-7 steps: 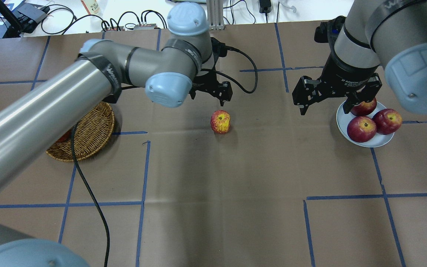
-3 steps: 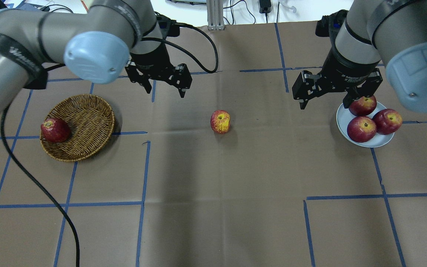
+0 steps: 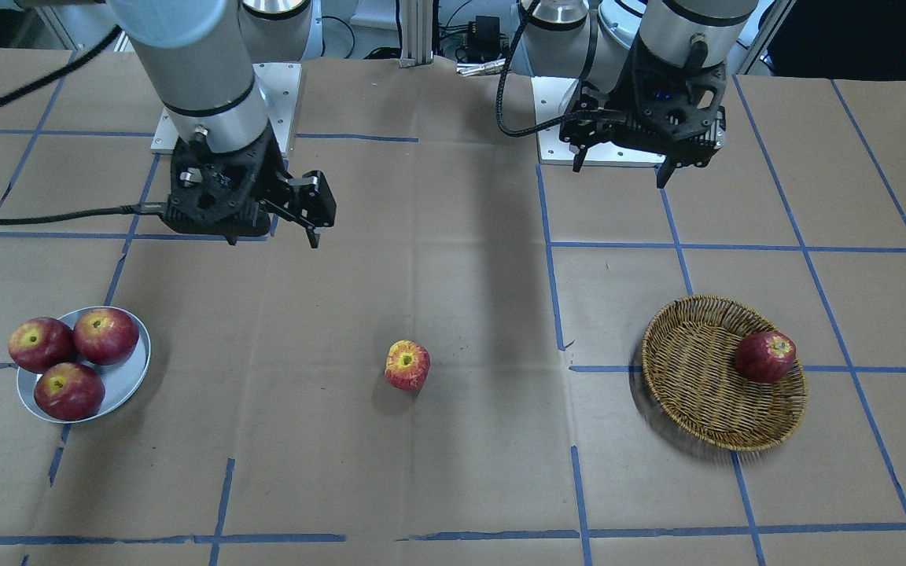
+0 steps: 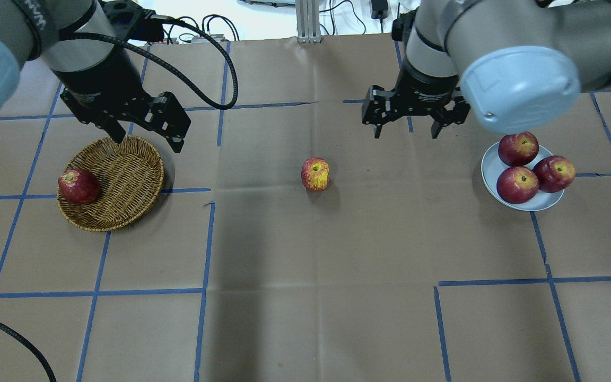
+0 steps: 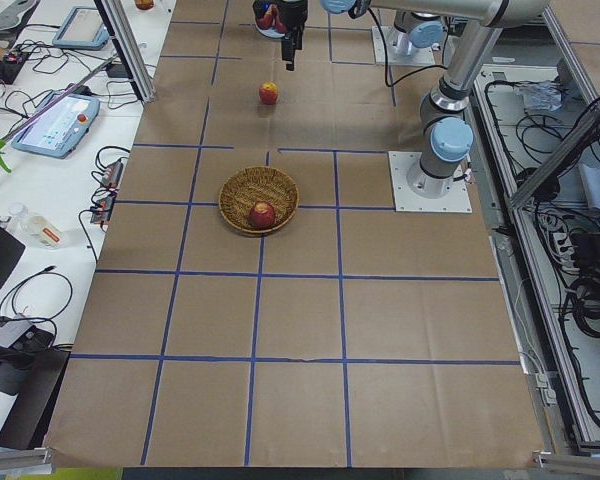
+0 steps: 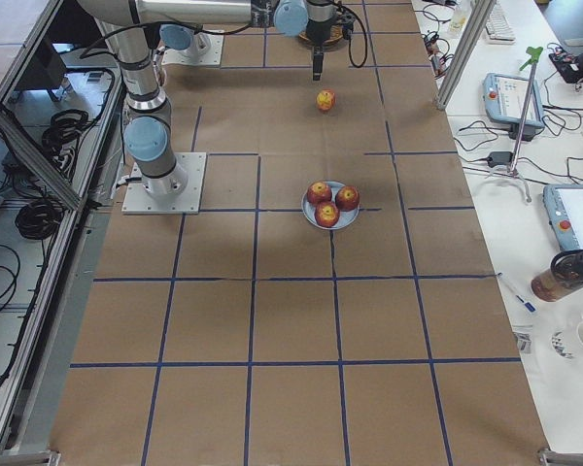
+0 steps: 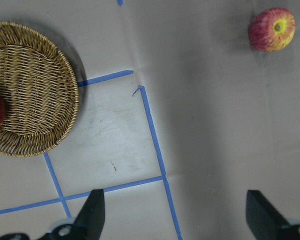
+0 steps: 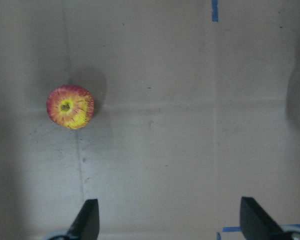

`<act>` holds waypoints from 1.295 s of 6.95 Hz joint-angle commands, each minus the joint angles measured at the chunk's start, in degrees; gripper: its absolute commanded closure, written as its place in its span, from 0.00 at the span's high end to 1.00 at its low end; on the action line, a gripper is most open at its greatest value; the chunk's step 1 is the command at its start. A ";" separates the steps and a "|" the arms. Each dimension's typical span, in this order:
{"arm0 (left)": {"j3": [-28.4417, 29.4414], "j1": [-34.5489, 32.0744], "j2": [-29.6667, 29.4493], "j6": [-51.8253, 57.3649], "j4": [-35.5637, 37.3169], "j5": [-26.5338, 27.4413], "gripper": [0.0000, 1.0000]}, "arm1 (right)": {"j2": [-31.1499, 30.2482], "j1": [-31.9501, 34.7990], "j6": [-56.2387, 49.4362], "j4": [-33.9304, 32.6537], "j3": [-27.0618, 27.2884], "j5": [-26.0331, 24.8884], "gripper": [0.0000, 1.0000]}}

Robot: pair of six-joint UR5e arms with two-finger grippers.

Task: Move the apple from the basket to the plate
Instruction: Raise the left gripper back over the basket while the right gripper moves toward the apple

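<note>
The streaky apple (image 4: pixel 315 174) with the yellow stem patch stands alone on the table's middle, outside the basket; it also shows in the front view (image 3: pixel 407 365) and both wrist views (image 7: pixel 271 29) (image 8: pixel 70 106). The wicker basket (image 4: pixel 125 175) sits at left. The grey-blue plate (image 4: pixel 489 165) sits at right. My left gripper (image 4: pixel 148 143) is open and empty, above the table between the basket and the streaky apple. My right gripper (image 4: pixel 406 135) is open and empty, above the table between the apple and the plate, farther back than both.
A darker red apple (image 4: pixel 78 186) lies in the basket's left side. Three dark red apples (image 4: pixel 517 184) fill the plate. A black cable (image 4: pixel 220 69) loops from the left wrist. Blue tape lines cross the brown paper.
My left gripper has swung left from just behind the streaky apple toward the basket. My right gripper has moved left, off the plate's edge, toward the middle. The apple has not moved.
</note>
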 commanded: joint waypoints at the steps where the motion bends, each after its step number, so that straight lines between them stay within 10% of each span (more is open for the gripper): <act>1: -0.45 2.54 1.29 2.03 -0.23 0.28 0.99 | 8.25 6.49 8.37 -6.55 -2.98 -0.37 1.00; 9: -1.95 2.10 -0.02 1.33 0.73 0.19 0.99 | 21.37 11.52 15.44 -27.47 3.50 -0.72 1.00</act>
